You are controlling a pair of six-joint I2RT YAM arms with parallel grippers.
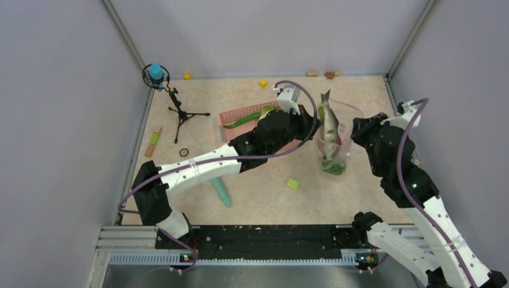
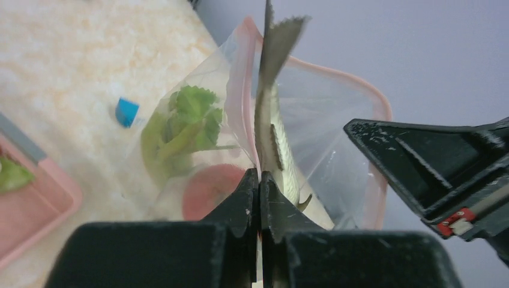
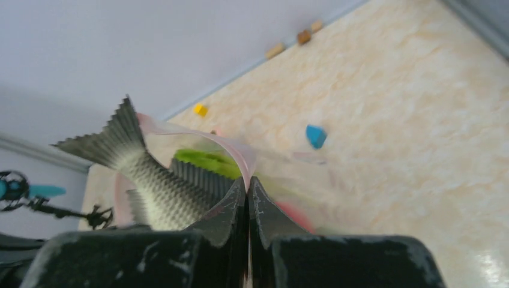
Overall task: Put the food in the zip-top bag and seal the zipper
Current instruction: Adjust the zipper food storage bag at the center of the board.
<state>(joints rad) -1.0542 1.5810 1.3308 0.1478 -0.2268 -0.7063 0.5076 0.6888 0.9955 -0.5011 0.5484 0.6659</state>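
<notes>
The clear zip-top bag [image 1: 339, 150] hangs upright between my two grippers, mouth up. My left gripper [image 1: 316, 125] is shut on the pinkish zipper [image 2: 239, 114] at the left side of the mouth. At the right side, my right gripper [image 1: 355, 129] is shut on the same strip [image 3: 235, 151]. A grey toy fish [image 1: 329, 127] stands in the bag with its tail sticking out above the mouth. Green leafy food [image 2: 187, 123] and a red tomato [image 2: 210, 189] lie low inside the bag. The bag's mouth gapes.
A pink basket [image 1: 231, 115] holding a green piece [image 1: 246, 119] sits behind my left arm. On the table lie a teal stick [image 1: 221, 192] and a yellow-green block [image 1: 293, 183]. A small tripod [image 1: 179, 113] stands at the left. Small blocks [image 1: 263, 83] line the back wall.
</notes>
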